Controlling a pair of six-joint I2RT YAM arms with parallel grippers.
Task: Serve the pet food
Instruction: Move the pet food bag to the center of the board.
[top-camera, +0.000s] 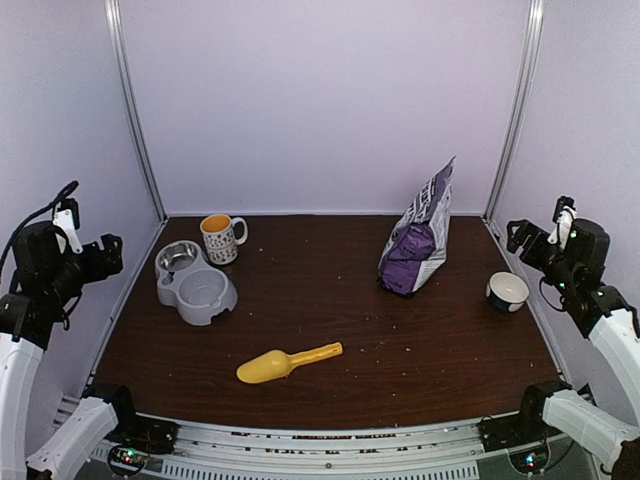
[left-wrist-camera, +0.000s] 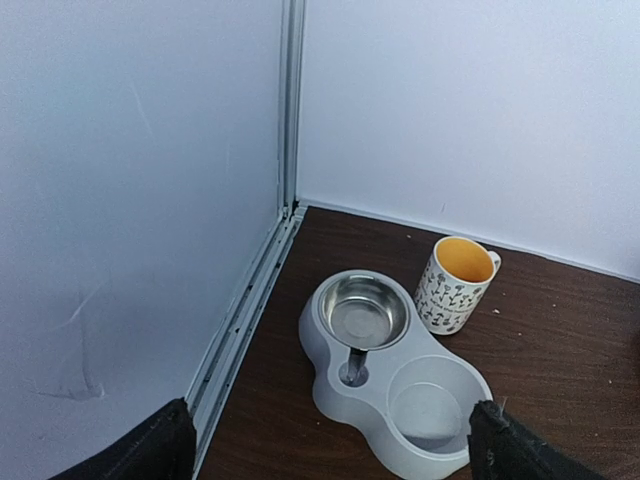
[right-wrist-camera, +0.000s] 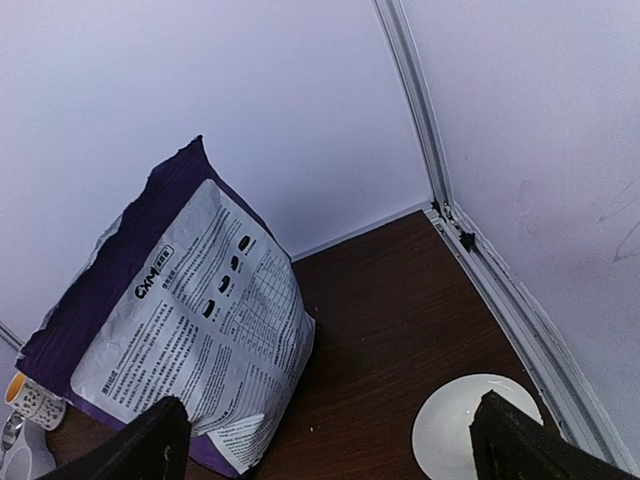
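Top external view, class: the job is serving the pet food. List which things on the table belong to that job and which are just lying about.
Likely part of the job:
pet food bag, upright at the right rear
yellow scoop, lying near the front
grey double pet bowl, at the left

Just lying about:
patterned mug
small white bowl

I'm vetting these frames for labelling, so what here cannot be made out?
Top view: the bag contents, hidden by its own foil walls.
Right wrist: the white bowl, cut off by the bottom edge; the bag's fine print, too small to read.
Left wrist: the mug inside bottom, hidden by its rim.
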